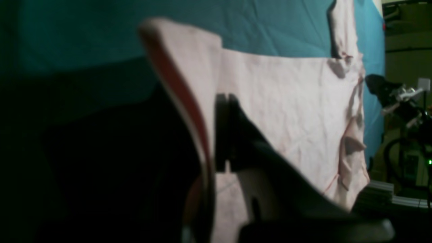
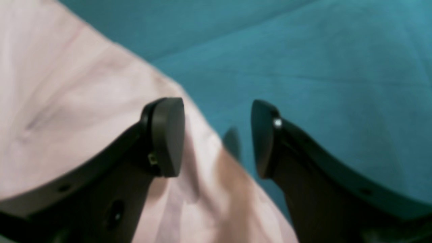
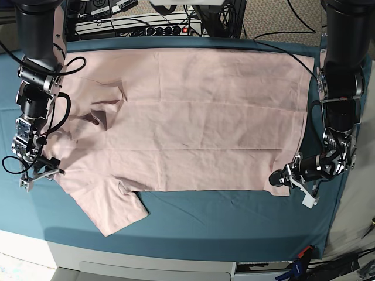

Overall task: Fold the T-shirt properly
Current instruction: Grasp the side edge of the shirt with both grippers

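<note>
The pale pink T-shirt (image 3: 187, 123) lies spread flat on the teal table cloth (image 3: 234, 216), plain side up, with one sleeve (image 3: 114, 211) pointing at the front left. My left gripper (image 3: 280, 178) is at the shirt's front right corner, shut on the T-shirt. In the left wrist view a lifted flap of the T-shirt (image 1: 189, 67) stands pinched in that gripper (image 1: 217, 135). My right gripper (image 3: 40, 171) sits at the shirt's left edge, open. In the right wrist view that gripper (image 2: 216, 138) straddles the T-shirt's (image 2: 67, 101) edge: one finger over pink fabric, the other over the table cloth (image 2: 320, 67).
Cables and a power strip (image 3: 158, 26) run along the table's back edge. A white table front (image 3: 146, 257) lies below the cloth. Both arm columns stand at the back corners, the left arm (image 3: 343, 70) on the right and the right arm (image 3: 38, 64) on the left.
</note>
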### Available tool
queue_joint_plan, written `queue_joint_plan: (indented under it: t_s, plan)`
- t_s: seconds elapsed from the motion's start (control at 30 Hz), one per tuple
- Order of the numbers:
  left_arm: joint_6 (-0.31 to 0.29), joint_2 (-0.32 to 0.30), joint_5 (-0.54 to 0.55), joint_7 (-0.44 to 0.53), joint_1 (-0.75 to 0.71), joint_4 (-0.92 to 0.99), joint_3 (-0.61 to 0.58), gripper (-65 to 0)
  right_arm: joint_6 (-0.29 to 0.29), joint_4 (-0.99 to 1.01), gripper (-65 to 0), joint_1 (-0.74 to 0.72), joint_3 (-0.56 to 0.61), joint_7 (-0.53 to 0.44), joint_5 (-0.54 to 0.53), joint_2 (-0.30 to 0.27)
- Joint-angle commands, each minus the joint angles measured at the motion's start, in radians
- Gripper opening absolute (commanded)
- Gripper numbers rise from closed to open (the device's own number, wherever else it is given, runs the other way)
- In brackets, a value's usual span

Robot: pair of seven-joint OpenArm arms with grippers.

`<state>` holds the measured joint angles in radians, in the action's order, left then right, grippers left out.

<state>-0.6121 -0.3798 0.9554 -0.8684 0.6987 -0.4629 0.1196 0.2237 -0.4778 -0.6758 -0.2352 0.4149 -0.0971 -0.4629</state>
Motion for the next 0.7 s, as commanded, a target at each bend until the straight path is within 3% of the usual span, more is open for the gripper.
queue_joint_plan:
  t_s: [0.0,0.3,0.5,0.67]
  plan:
    - [-0.014,-0.011,0.026,0.004,0.035,-0.017,0.003,-65.0,0.003,-0.016,-33.0,-0.027,-0.002,-0.024,-0.003,-0.016]
    - [-0.015,-0.011,0.037,0.003,0.035,-0.017,0.003,-65.0,0.009,0.032,-33.0,0.023,-0.002,-0.056,-0.038,0.006]
    - [-0.015,-0.011,0.038,0.003,0.035,-0.017,0.003,-65.0,0.095,0.032,-33.0,0.021,-0.002,-0.088,-0.106,0.023]
    - [-0.015,-0.012,0.037,0.003,0.032,-0.017,0.003,-65.0,0.098,0.032,-33.0,0.013,-0.002,-0.106,-0.105,0.039]
